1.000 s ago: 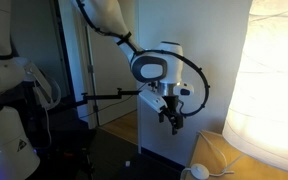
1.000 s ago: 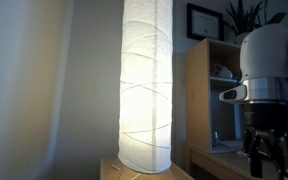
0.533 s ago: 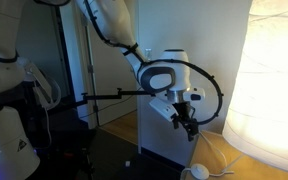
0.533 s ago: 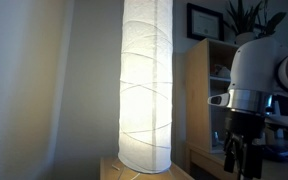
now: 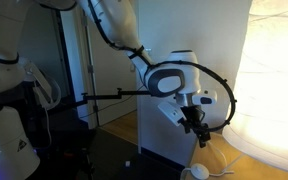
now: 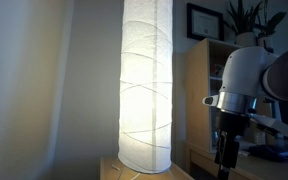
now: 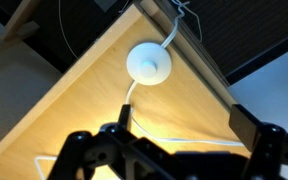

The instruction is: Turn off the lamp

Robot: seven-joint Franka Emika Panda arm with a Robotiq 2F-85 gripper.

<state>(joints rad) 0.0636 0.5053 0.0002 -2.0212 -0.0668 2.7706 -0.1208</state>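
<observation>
The lamp (image 5: 275, 80) is a tall cylinder with a crinkled white paper shade, glowing warm white at the right edge; in another exterior view it stands mid-frame (image 6: 147, 85). Its thin white cord (image 7: 134, 85) runs over a wooden base (image 7: 94, 95) to a round white switch disc (image 7: 148, 63). The disc also shows low in an exterior view (image 5: 197, 172). My gripper (image 5: 198, 129) hangs above the base, left of the shade, and shows at the right in the other exterior view (image 6: 224, 158). In the wrist view its fingers (image 7: 184, 125) are open and empty, above the cord and short of the disc.
A white door (image 5: 169, 135) stands behind the arm, and a black stand with a horizontal rod (image 5: 109, 96) is to the left. A wooden shelf unit (image 6: 206, 90) with a framed picture (image 6: 204, 20) and a plant (image 6: 249, 15) stands behind the gripper. Dark floor (image 7: 254, 30) borders the base.
The arm has swung toward the lamp and lowered; the gripper is now nearer the shade and closer to the wooden base. The lamp still glows.
</observation>
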